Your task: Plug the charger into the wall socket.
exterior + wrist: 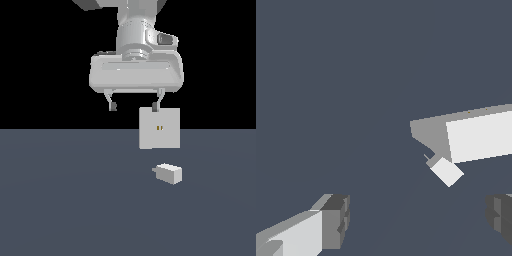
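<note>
The charger is a small white block lying on the dark grey floor, its short prongs on the end toward the exterior view's left. It also shows in the wrist view. The wall socket is an upright white square plate with two tiny gold slots at its centre, standing just behind the charger; in the wrist view it is seen from above. My gripper hangs open and empty high above the floor, above and to the exterior view's left of the socket. Its fingertips frame the wrist view.
The dark grey floor spreads flat all around the charger and socket. Nothing else stands on it in view.
</note>
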